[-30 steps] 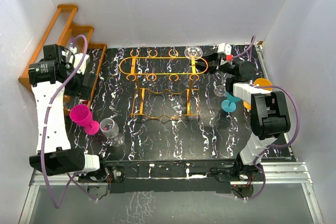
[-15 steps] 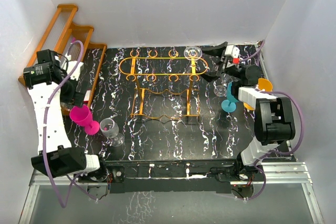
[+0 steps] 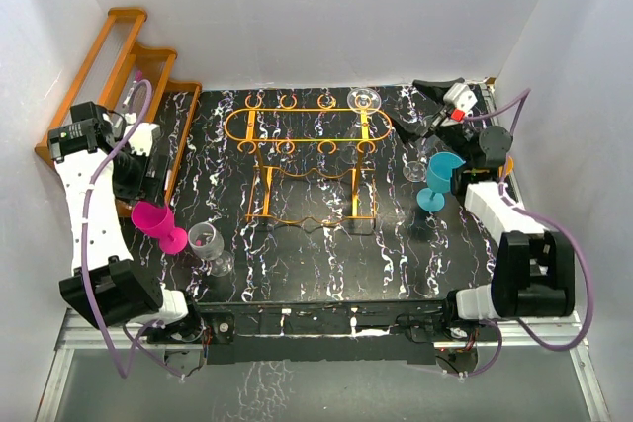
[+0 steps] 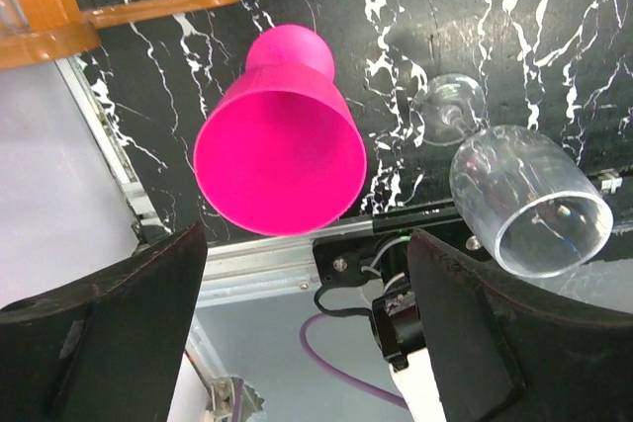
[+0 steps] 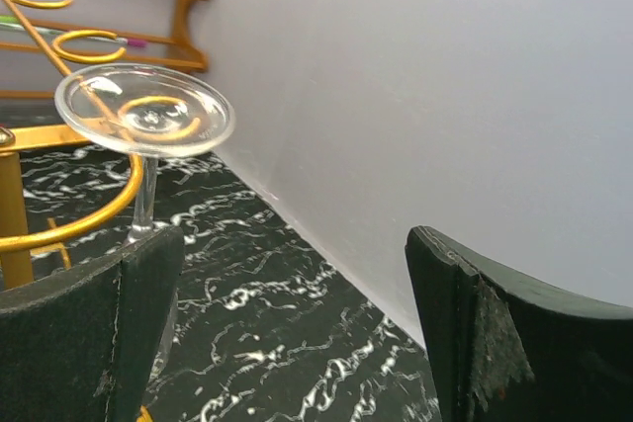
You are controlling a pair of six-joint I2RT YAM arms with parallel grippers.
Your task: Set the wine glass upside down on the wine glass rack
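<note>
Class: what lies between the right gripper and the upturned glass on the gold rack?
The rack's right end: the top view shows its gold wire between the right gripper and the wine glass on the rack.

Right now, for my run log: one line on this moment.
clear wine glass: upside down in orange-gold wire rack | right gripper: open, apart | left gripper: open, by pink goblet

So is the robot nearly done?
Done: one wine glass hangs upside down in the wine glass rack, the open right tool empty beside it. In hand: the open left tool hovers over the pink glass. To do: it, the clear glass and the teal glass stand on the table.
</note>
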